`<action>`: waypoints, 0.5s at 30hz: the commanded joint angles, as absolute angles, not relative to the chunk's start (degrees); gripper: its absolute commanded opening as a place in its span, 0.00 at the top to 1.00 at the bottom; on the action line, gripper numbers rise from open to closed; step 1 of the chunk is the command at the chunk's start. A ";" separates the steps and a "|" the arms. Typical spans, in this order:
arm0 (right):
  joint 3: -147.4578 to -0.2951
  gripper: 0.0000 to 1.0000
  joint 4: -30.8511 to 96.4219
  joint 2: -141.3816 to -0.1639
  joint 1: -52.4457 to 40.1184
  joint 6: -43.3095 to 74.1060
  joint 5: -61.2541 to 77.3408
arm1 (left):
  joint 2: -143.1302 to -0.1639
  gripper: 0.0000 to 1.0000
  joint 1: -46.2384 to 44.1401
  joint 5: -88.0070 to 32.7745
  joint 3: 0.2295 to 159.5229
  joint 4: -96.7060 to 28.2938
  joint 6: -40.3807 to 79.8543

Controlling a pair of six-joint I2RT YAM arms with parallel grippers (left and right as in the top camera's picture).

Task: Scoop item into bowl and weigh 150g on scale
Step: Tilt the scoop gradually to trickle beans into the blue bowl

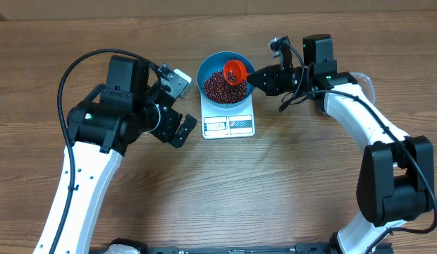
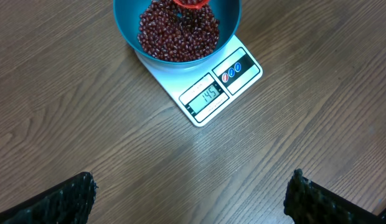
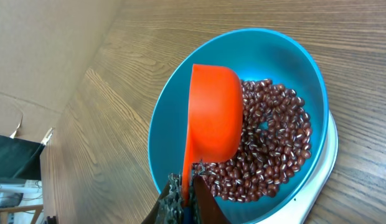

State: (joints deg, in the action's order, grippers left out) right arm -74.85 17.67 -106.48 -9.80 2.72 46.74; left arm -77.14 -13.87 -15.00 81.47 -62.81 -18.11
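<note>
- One gripper busy: right gripper (image 3: pixel 183 190) clamped shut on the handle of the small orange plastic scoop (image 3: pixel 211 118), tilted over the bowl with beans in it.
- Directly beneath: round deep bright blue bowl (image 3: pixel 292 56) holding a loose pile of small dark red-brown beans (image 3: pixel 274 137), seated on the small flat white rectangular kitchen scale (image 2: pixel 218 90).
- On the display, what looks like 145, so just short of target.
- Further out: left gripper (image 1: pixel 182 130) spread wide and empty, hovering over the wooden worktop (image 1: pixel 275 183) just left of the scale.
- Step in hand, by judgement: the final topping-up.
- Next, probably: a small extra portion of beans, trickled in gently with an eye on the readout.
- Main risk: overshooting with a full scoop.
</note>
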 commanded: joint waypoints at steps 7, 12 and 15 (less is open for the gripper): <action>-76.93 0.96 17.17 -106.59 -10.04 -6.35 48.07 | -77.17 0.00 -13.89 -16.12 82.65 -62.81 -17.56; -76.93 0.96 17.21 -105.23 -10.04 -6.35 48.07 | -77.17 0.00 -13.89 -16.10 82.65 -62.81 -17.56; -76.93 0.96 17.21 -103.59 -10.04 -6.55 47.24 | -77.17 0.01 -13.89 -16.10 82.65 -62.81 -17.56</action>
State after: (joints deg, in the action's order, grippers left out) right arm -74.89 17.58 -106.43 -9.85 -5.06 47.18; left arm -77.14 -13.87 -15.00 81.47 -62.78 -18.09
